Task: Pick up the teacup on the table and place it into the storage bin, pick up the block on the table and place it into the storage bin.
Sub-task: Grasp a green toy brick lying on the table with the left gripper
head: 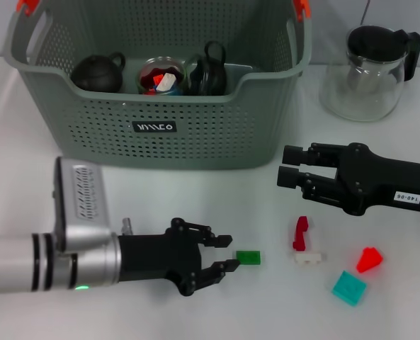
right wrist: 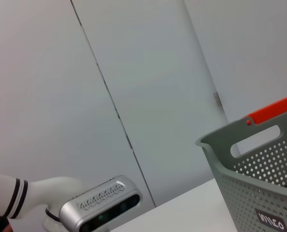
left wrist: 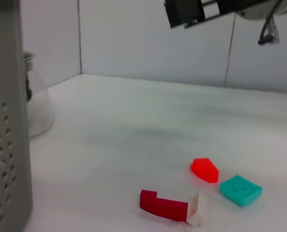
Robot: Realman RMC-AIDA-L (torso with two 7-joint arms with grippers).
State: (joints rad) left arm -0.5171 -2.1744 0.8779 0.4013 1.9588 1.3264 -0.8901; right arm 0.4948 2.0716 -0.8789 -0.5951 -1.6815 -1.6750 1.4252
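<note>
Near the green block (head: 248,257), left tool (head: 225,253) spread open, empty; right tool (head: 289,166) parted, empty, above white table (head: 195,205).

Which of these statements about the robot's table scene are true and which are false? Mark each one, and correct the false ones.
1. The left gripper is open, with the green block just beyond its fingertips. True.
2. The green block is already in the storage bin. False: it lies on the table.
3. The glass pitcher stands outside the bin. True.
4. The right gripper is gripping the red block. False: it holds nothing and sits apart from that block.
5. The teal block lies inside the bin. False: it is on the table near the red block.
</note>
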